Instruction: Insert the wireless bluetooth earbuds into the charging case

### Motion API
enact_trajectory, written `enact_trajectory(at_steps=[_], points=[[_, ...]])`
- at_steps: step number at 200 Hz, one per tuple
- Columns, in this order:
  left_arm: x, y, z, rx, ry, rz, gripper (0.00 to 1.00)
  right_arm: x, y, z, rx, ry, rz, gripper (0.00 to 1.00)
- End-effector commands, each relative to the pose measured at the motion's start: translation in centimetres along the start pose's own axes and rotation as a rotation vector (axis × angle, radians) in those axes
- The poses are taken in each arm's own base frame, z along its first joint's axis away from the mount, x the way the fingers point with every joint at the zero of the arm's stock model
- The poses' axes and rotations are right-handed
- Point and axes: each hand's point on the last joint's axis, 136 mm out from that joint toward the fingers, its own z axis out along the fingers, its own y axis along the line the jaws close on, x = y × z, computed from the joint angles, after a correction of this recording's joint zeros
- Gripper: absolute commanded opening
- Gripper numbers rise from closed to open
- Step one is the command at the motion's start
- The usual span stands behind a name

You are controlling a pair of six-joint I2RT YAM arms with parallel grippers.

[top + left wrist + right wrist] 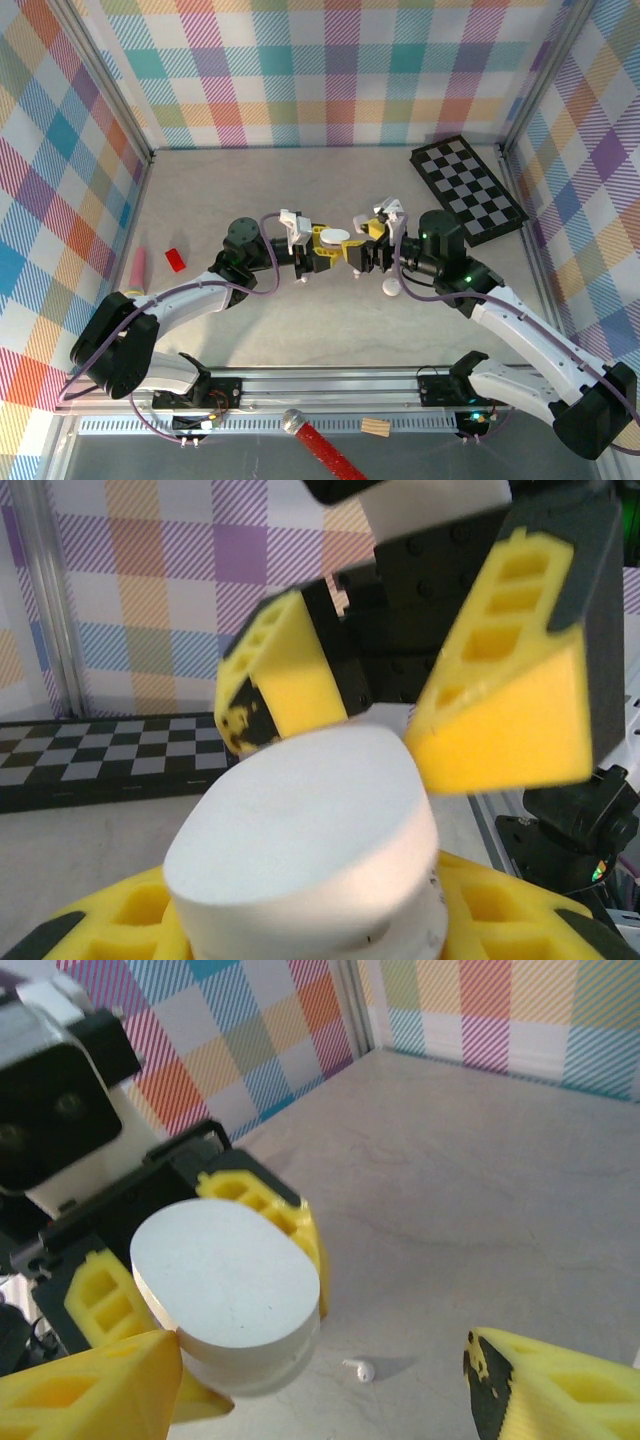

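Observation:
A white, pebble-shaped charging case [336,237] with its lid down hangs above the middle of the table. My left gripper [328,246] is shut on its lower half. In the left wrist view the case [300,820] sits between that gripper's [300,935] yellow fingers. My right gripper [358,252] faces it from the right and is open, its fingers [510,700] spread just past the case's far edge without holding it. From the right wrist the case [225,1275] is at the left, near the right gripper [320,1400]. Two white earbuds lie on the table below.
A black and white chessboard [468,190] lies at the back right. A red block [176,259] and a pink stick [137,268] rest at the left. A small white item [392,289] sits on the table beside the right arm. Plaid walls enclose the table.

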Motion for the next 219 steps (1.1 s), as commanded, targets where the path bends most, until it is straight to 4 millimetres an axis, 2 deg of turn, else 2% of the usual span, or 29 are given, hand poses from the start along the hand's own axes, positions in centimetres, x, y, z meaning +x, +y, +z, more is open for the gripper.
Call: enact_trajectory(at_steps=[1, 39, 92, 127, 177, 197, 219], points=[[-0.9, -1.5, -0.2, 0.066, -0.017, 0.038, 0.38, -1.8, -0.8, -0.3, 0.040, -0.093, 0.024, 0.74], [-1.6, -1.0, -0.1, 0.047, -0.045, 0.050, 0.38, -2.0, -0.9, 0.6, 0.021, -0.071, 0.058, 0.73], [-1.4, -0.9, -0.1, 0.040, -0.051, 0.050, 0.38, -2.7, -0.8, 0.1, 0.046, -0.016, 0.095, 0.74], [-1.5, 0.0, -0.2, -0.009, -0.067, 0.039, 0.38, -3.3, 0.6, -1.0, -0.015, -0.047, 0.081, 0.75], [-2.2, 0.6, -0.6, -0.007, -0.120, -0.009, 0.37, -3.1, 0.8, -2.7, 0.012, -0.064, 0.091, 0.75], [-2.5, 1.0, -1.1, -0.025, -0.146, -0.018, 0.37, -2.4, -0.2, -3.2, 0.074, -0.053, 0.132, 0.74], [-2.7, 1.6, -2.1, -0.058, -0.164, -0.019, 0.37, -0.4, -3.2, -3.5, 0.220, -0.006, 0.229, 0.73]])
